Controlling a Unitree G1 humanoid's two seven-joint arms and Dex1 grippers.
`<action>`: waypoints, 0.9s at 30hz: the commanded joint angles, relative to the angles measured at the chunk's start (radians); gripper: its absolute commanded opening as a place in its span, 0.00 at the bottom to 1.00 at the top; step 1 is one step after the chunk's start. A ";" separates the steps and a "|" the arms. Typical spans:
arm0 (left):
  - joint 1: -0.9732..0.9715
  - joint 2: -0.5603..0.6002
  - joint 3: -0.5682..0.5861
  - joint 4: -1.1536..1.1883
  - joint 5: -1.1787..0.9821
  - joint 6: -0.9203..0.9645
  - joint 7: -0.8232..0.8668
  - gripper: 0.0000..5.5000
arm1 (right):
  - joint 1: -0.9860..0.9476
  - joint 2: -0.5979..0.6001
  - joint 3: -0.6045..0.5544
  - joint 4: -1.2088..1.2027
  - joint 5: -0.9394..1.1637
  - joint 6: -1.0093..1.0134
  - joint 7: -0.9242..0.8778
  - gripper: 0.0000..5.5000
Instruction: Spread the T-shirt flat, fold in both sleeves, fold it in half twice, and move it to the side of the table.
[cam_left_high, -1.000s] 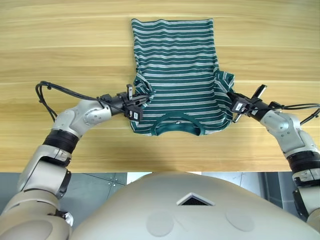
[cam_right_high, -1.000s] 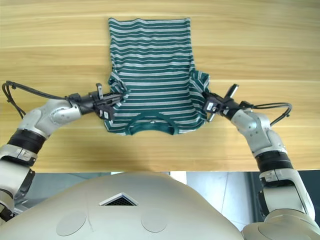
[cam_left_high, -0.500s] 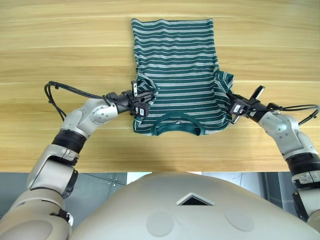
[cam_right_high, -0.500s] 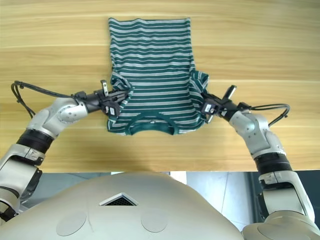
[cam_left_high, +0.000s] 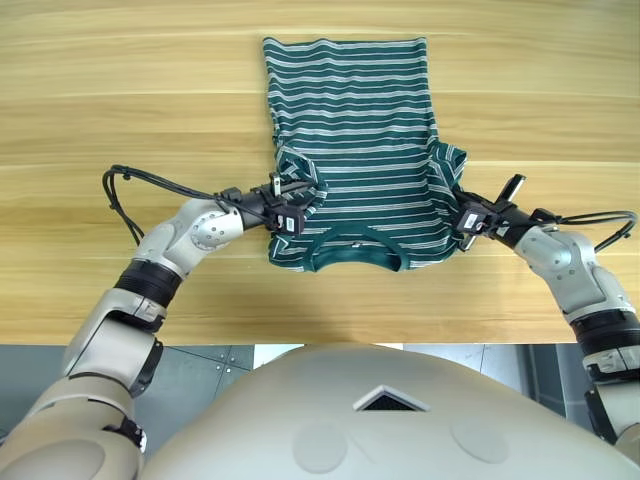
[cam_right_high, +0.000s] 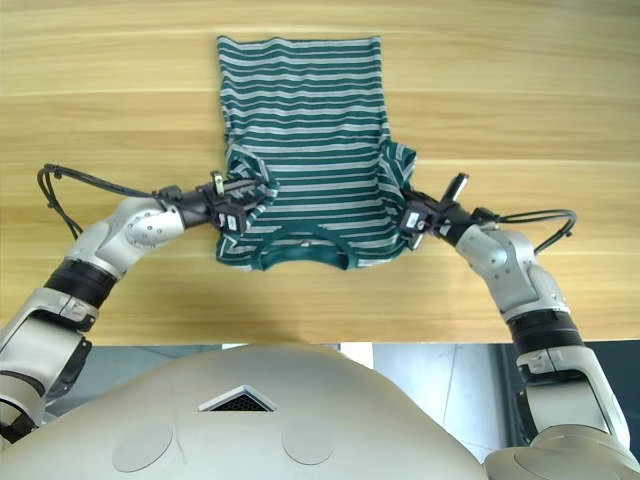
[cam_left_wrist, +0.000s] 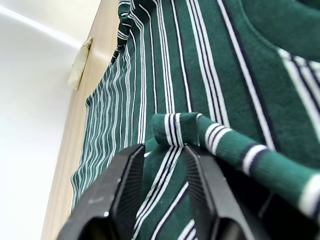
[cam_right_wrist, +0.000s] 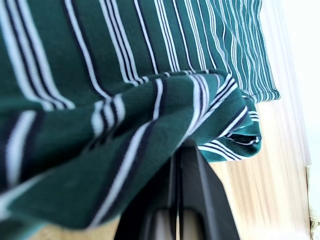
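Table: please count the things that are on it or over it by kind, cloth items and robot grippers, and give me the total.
T-shirt: 1
Grippers: 2, the left gripper and the right gripper, the left with its jaws opening at the T-shirt, the right with its jaws shut on it
Total: 3

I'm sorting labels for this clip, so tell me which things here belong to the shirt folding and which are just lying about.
Part of the job:
- striped T-shirt
- left gripper and right gripper, the left opening at the cloth, the right clamped on it

Just there:
- wooden table under the shirt
- cable loops at the wrists
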 joint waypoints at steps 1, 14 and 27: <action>0.044 0.020 -0.001 -0.010 -0.038 0.028 -0.068 0.40 | 0.012 0.008 0.004 0.002 -0.010 0.014 0.013 0.00; 0.165 -0.043 0.004 -0.111 -0.157 0.015 -0.055 0.73 | 0.004 0.010 0.004 0.006 -0.012 0.018 0.013 0.00; 0.133 -0.034 0.056 -0.012 -0.125 0.006 0.012 0.98 | 0.014 -0.018 -0.036 0.008 -0.010 0.042 -0.008 0.00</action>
